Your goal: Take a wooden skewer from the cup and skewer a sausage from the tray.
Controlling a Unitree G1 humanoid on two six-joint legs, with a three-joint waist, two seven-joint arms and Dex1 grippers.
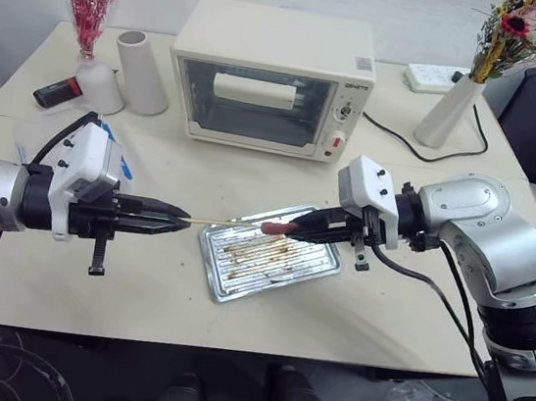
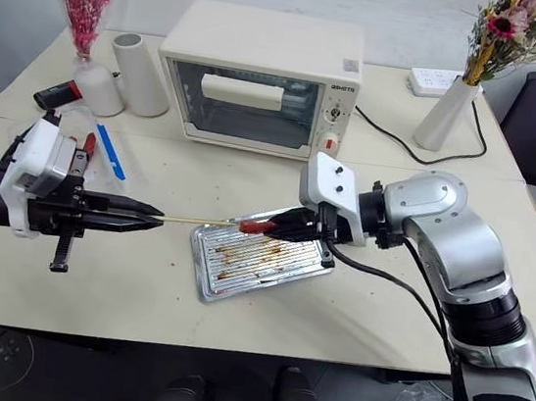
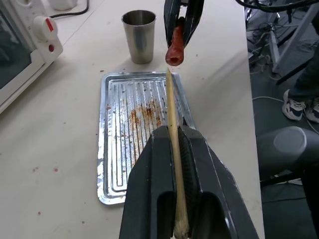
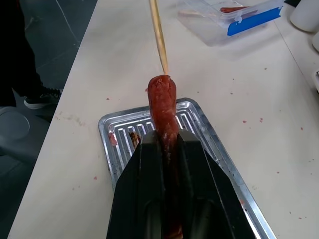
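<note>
My left gripper (image 1: pixel 182 217) is shut on the wooden skewer (image 1: pixel 226 221), which points level toward the right. My right gripper (image 1: pixel 296 229) is shut on the dark-red sausage (image 1: pixel 277 227) and holds it a little above the silver tray (image 1: pixel 222 284). The sausage's free end faces the skewer. In the right wrist view the skewer (image 4: pixel 158 35) meets the end of the sausage (image 4: pixel 163 104) with its tip; I cannot tell whether the tip has gone in. The steel cup (image 3: pixel 139 36) stands just beyond the tray (image 3: pixel 112 149), with nothing showing above its rim.
A toaster oven (image 1: pixel 272 78) stands behind the tray, with a white cylinder cup (image 1: pixel 142 72) to its left. A clear container with a blue edge (image 4: pixel 234 15) sits at the left. A vase of flowers (image 1: pixel 448 111) and a power strip (image 1: pixel 432 79) are at the back right.
</note>
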